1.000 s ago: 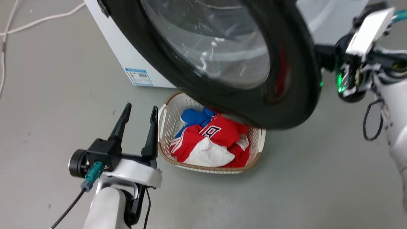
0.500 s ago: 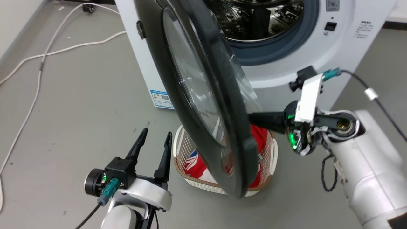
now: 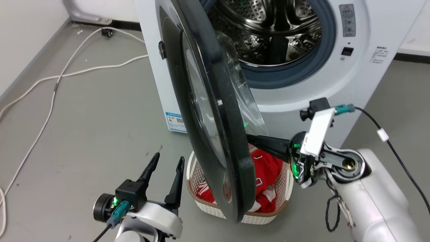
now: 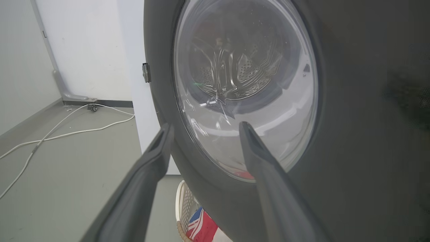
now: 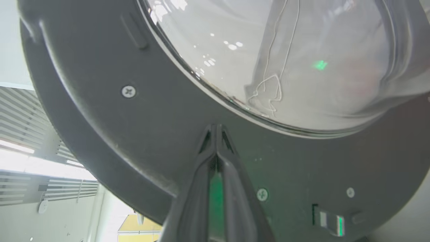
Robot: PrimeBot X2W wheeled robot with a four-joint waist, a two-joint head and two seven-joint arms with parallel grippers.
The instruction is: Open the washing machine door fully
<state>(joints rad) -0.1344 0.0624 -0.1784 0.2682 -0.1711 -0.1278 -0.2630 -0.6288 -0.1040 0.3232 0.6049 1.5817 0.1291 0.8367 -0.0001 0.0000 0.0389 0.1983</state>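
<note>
Touching the washing machine door with our right gripper, 2 fingers together; our left gripper gapes empty.

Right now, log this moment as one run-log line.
washing machine door: part open, drum exposed | right gripper: shut, touching door's inner face | left gripper: open, empty, facing outer glass | task: not done
</note>
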